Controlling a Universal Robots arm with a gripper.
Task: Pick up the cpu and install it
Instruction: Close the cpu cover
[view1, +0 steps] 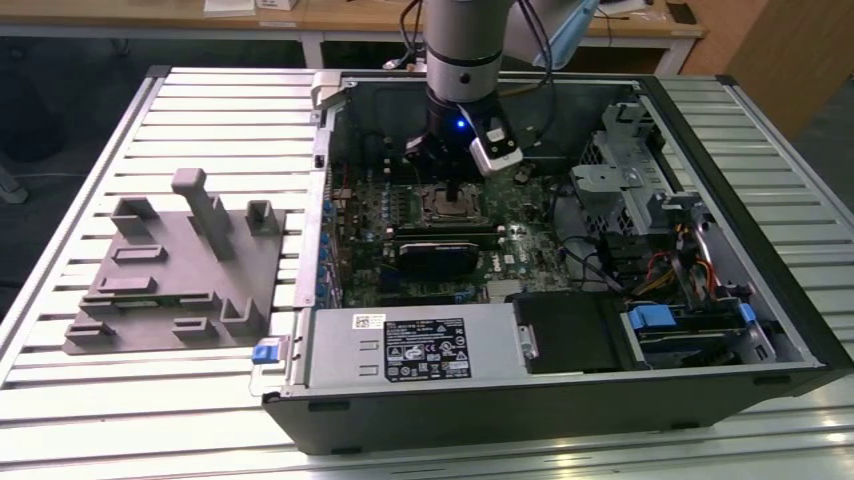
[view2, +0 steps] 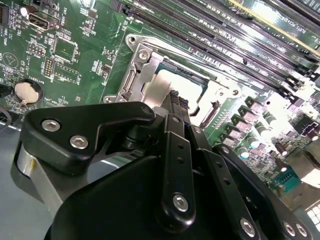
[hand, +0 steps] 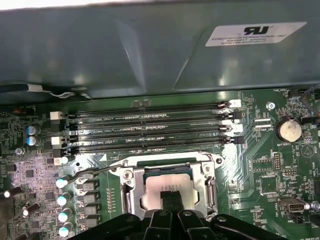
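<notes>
- The table (view1: 227, 110) carries the open case (view1: 561, 410). The gray tray (view1: 147, 300) lies beside the case, on the exterior view's left.
- The arm (view1: 463, 50) reaches down into the case, over the middle of the board (view1: 367, 235).
- The gripper (hand: 171, 199) hangs right over the socket (hand: 131, 192). Its jaws are narrow, the two fingers pressed together with nothing between them.
- The cpu (hand: 152, 192) lies flat inside the socket frame, its silver top up and its edges parallel to the frame.
- The fingertips (view2: 176, 97) stand on the middle of the chip or just above it. I cannot tell if they touch it.
- Progress, as I judge it: the picking and carrying are done, and the chip is placed in its seat. The gripper is not yet away from it. I cannot tell if the frame is locked down over the chip.
- The exterior view gives the whole layout with case, tray and arm, but the arm covers much of the socket there.
- The first wrist view looks straight at the socket and shows the memory slots (hand: 150, 132) beyond it and the wire lever (hand: 92, 173) beside the frame.
- The second wrist view looks along the gripper's black links and shows how close the tips are to the chip's top.
</notes>
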